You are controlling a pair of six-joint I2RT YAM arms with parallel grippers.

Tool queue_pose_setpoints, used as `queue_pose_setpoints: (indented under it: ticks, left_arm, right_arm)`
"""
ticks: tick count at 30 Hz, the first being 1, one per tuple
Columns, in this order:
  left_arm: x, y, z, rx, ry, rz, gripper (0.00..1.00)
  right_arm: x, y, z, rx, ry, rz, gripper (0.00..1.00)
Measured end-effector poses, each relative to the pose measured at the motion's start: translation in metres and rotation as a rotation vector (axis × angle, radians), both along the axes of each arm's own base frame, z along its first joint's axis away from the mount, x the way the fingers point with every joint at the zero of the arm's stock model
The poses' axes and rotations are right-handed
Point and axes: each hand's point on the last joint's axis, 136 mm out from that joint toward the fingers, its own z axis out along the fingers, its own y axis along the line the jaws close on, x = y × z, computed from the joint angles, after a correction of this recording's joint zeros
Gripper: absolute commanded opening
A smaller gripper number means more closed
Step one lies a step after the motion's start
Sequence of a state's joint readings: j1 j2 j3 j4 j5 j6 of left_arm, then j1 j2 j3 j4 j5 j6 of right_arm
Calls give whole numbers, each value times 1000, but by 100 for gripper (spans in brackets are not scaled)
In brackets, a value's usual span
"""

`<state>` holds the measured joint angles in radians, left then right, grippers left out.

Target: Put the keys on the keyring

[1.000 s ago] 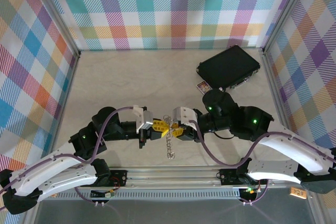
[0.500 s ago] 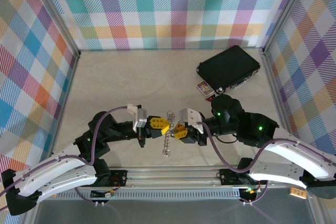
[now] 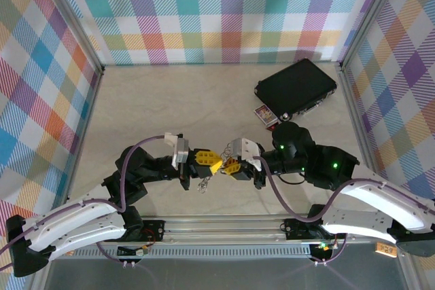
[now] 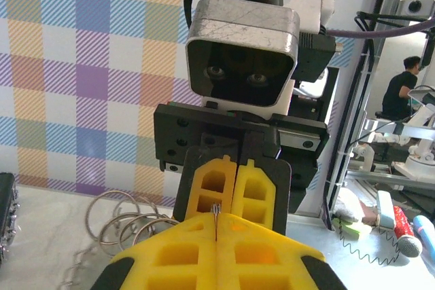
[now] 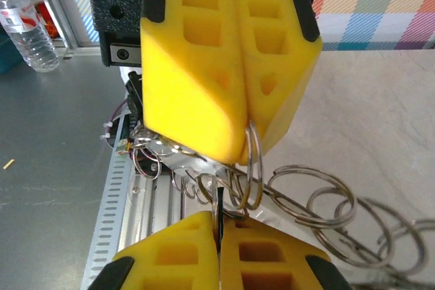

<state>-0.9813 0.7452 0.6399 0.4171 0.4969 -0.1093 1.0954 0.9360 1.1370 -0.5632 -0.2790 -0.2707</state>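
Silver chain first: saw the keyring [image 3: 203, 182] bunched into a short clump at lower centre, versus a long strand dangling between separated claws half a second earlier. Found the right gripper [image 3: 225, 166] closed up from partly open and brought tip to tip with the left gripper [image 3: 215, 165]. Saw the left gripper pinched fully shut on one ring of the chain, remaining loops hanging just below and left of both tips. Saw the right gripper fully shut too, with a thin metal sliver at its seam; couldn't tell whether that was a link. Couldn't read the small card [image 3: 264, 113] beside the black case [image 3: 296, 87], upper right, nor the orange tag [image 3: 385, 250], bottom right.
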Motion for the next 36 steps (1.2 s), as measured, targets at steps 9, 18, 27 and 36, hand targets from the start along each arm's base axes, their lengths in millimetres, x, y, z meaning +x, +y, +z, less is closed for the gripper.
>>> queue_pose_setpoints:
  ticks: [9,18,27,36]
  left_arm:
    - [0,1,2,-7,-6,1,0]
    - [-4,0,2,-8,-12,-23,0]
    - [-10,-1,8,-33,-28,-58,0]
    - [-13,0,12,-46,-27,-74,0]
  right_arm:
    - [-6,-14,12,33,-22,-10,32]
    - [-13,-24,41,155,-29,-14,31]
    - [-13,-11,49,205,17,3,33]
    - [-10,-5,46,214,38,-2,31]
